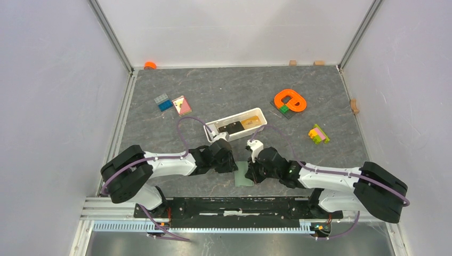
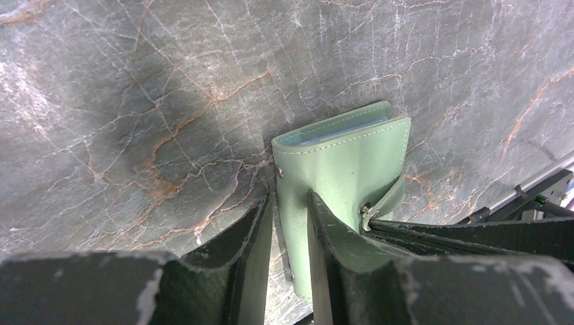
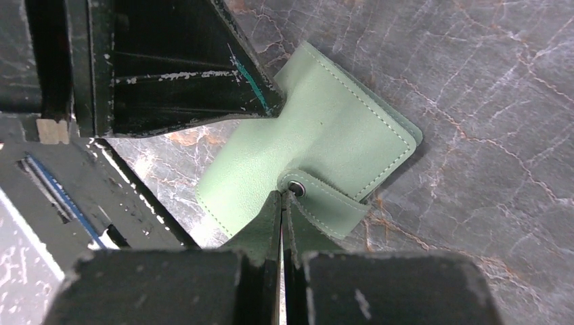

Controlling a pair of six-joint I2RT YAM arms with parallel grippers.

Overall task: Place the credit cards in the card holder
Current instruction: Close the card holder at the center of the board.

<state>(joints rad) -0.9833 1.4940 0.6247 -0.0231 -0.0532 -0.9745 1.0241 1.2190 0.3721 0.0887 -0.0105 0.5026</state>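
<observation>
Card holder (image 2: pixel 345 162) lies near the worktop's (image 1: pixel 213 90) front edge, our left end effector (image 2: pixel 290 200) pinching its side, right end effector (image 3: pixel 281 200) clenched at the snap tab (image 3: pixel 318 203); it looks light and floppy, so we'd take its stitched edge.

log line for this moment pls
left jaws: clamped on wallet | right jaws: pinching its snap strap | cards: in white tray

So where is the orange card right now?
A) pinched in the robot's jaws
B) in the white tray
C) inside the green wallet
B: the orange card lies in the white tray, next to a black card.
</observation>
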